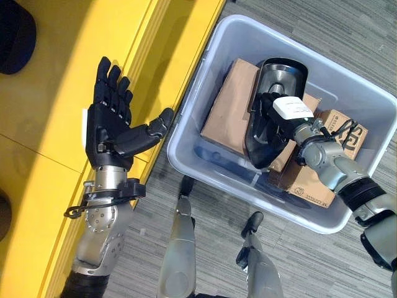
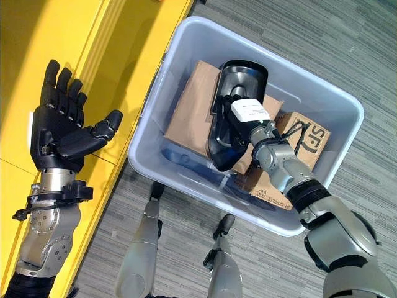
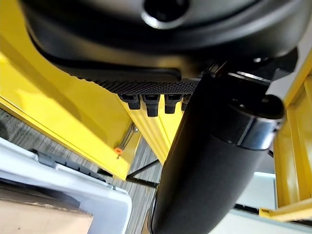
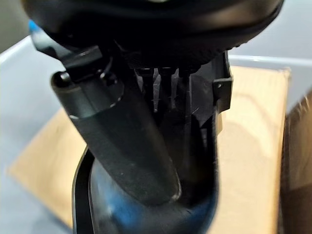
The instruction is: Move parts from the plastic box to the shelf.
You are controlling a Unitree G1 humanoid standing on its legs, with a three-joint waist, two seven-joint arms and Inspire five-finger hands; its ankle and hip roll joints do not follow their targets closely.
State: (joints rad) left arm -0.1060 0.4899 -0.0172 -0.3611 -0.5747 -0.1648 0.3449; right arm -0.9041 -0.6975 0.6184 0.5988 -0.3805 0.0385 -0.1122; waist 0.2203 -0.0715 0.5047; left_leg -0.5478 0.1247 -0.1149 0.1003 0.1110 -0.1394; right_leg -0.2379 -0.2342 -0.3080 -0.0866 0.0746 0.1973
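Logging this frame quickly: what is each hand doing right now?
Left hand: open, empty, above the yellow shelf.
Right hand: open at the black part in the plastic box.

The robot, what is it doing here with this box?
The robot's right hand is down in the plastic box on the floor, open at a black part that lies over cardboard boxes. The part is not out of the box yet. The left hand is open, holding nothing, over the yellow shelf.
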